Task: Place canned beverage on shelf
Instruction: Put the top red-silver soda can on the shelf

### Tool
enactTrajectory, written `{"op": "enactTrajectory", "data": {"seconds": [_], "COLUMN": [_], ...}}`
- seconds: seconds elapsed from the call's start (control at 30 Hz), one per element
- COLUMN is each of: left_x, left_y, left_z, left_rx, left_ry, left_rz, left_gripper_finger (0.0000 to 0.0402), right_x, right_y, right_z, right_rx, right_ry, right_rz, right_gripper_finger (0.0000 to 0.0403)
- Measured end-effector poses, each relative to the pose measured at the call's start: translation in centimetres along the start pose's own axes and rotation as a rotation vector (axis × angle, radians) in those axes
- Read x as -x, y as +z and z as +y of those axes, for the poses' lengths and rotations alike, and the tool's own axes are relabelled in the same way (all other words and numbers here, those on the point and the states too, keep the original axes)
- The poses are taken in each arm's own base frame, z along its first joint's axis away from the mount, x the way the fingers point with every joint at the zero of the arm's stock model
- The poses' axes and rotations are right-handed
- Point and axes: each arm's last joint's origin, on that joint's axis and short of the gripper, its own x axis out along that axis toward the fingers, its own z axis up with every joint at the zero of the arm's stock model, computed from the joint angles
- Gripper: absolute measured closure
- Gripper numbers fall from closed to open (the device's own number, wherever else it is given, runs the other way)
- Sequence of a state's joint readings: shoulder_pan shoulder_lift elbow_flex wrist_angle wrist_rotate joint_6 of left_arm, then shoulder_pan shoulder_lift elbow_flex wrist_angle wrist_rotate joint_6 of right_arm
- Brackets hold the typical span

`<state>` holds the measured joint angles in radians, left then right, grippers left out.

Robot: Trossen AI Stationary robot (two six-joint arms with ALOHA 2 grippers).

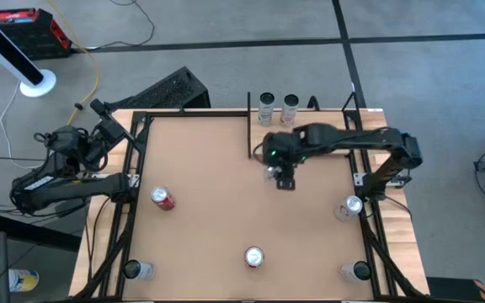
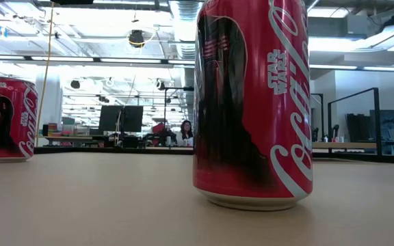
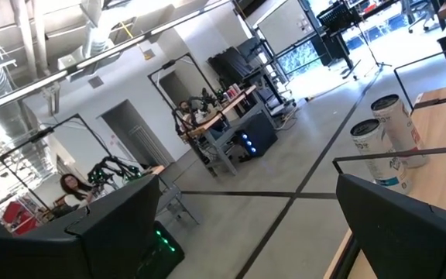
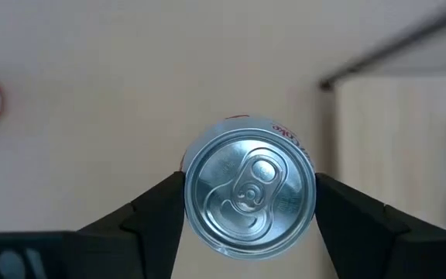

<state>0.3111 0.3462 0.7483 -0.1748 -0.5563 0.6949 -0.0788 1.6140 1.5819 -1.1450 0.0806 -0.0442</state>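
right gripper (image 4: pixel 250 194) fingers clamped on upright can (image 4: pixel 249 195) seen top-down above the surface, just beside pale shelf (image 4: pixel 393 132), left gripper (image 1: pixel 108 122) fingers open, parked off surface's left edge, red can (image 1: pixel 163 199) lying apart

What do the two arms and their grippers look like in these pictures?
Both arms are dark, nearly black, built of jointed links. The right arm shows small green lights near its wrist. The right gripper has two dark, wedge-shaped fingers. The left arm carries black cables, and the left gripper has broad, flat dark fingers.
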Motion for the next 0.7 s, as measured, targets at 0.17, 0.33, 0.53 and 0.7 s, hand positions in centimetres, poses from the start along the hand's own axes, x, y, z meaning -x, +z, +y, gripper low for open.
{"op": "enactTrajectory", "data": {"seconds": [0.17,0.33,0.53,0.7], "left_x": [0.0,0.0,0.0,0.0], "left_y": [0.0,0.0,0.0,0.0], "left_z": [0.0,0.0,0.0,0.0], "left_rx": [0.0,0.0,0.0,-0.001], "left_ry": [0.0,0.001,0.001,0.001], "left_rz": [0.0,0.001,0.001,0.001], "left_gripper_finger": [0.0022,0.0022,0.0022,0.0022], "right_x": [2.2,3.5,3.7,3.9], "right_y": [-1.6,-3.3,-4.7,-5.8], "right_z": [-3.4,-7.1,-10.9,-13.5], "right_rx": [-0.085,-0.182,-0.264,-0.335], "right_ry": [-0.055,-0.106,-0.152,-0.176], "right_rz": [-0.004,0.013,0.027,0.032], "right_gripper_finger": [0.0125,0.0125,0.0126,0.0126]}}
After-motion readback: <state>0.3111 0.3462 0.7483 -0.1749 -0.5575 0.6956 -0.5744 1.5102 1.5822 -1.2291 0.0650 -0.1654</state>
